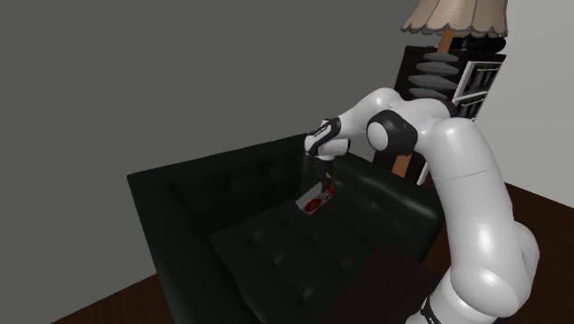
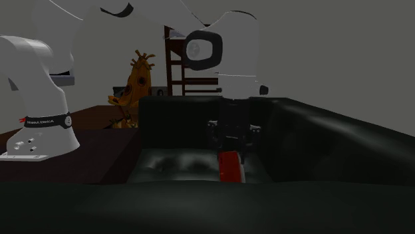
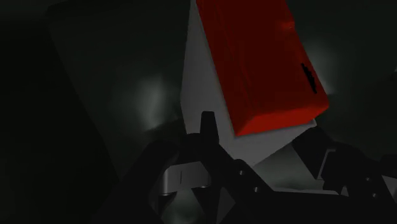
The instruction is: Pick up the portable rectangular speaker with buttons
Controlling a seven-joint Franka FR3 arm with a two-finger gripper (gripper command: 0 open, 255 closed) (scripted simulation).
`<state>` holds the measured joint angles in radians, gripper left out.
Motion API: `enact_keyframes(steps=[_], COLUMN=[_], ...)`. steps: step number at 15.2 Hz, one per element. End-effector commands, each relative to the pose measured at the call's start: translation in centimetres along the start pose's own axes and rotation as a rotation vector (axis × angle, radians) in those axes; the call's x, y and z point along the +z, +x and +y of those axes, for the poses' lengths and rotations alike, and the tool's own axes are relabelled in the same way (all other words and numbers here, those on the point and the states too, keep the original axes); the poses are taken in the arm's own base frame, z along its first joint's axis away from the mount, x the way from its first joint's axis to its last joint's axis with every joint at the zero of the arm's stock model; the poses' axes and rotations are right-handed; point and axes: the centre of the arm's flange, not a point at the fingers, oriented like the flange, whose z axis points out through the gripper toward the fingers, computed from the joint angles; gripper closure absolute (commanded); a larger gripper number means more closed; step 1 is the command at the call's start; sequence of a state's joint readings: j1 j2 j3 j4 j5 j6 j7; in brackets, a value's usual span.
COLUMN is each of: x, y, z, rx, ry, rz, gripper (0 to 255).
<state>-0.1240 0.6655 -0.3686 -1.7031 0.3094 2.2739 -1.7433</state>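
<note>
The speaker [image 1: 315,199] is a red-faced block with a pale body, and it sits tilted at the back of the sofa [image 1: 267,244] seat, its upper end leaning toward the sofa's backrest. In the second exterior view its red face [image 2: 229,166] shows above the near edge of the sofa, which hides its lower end. A small dark mark shows on the red face in the wrist view (possibly a button, though it is too small to say).

The end effector [image 1: 323,175] hangs directly over the speaker, low against the sofa's backrest, with the arm reaching in over the sofa. Its tip is at the level of the speaker's upper end. From the wrist view the near end of the speaker lies right in front of the hand, but the picture is dim there. I cannot tell whether the end effector is clamped on the speaker or apart around it.

The step in hand looks like the grasp itself, since the approach appears finished and the speaker seems to rest on the sofa. The next move probably calls for a firm hold across the pale body, then a straight lift away from the sofa seat. The leaning pose is a risk, because a loose hold could let the block pivot or slide down onto the sofa seat.
</note>
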Motion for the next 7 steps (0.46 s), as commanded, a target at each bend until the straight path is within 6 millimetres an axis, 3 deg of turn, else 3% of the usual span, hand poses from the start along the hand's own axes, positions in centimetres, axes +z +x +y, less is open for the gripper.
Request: enact_keyframes(steps=[1, 5, 7], x=[-1.1, -3.2, -3.3], y=[0.1, 0.1, 0.1], z=[-0.1, -0.2, -0.2], rx=[0.000, 0.000, 0.000], ry=[-0.001, -0.001, -0.001], rz=[0.000, 0.000, 0.000], gripper=[255, 255, 255])
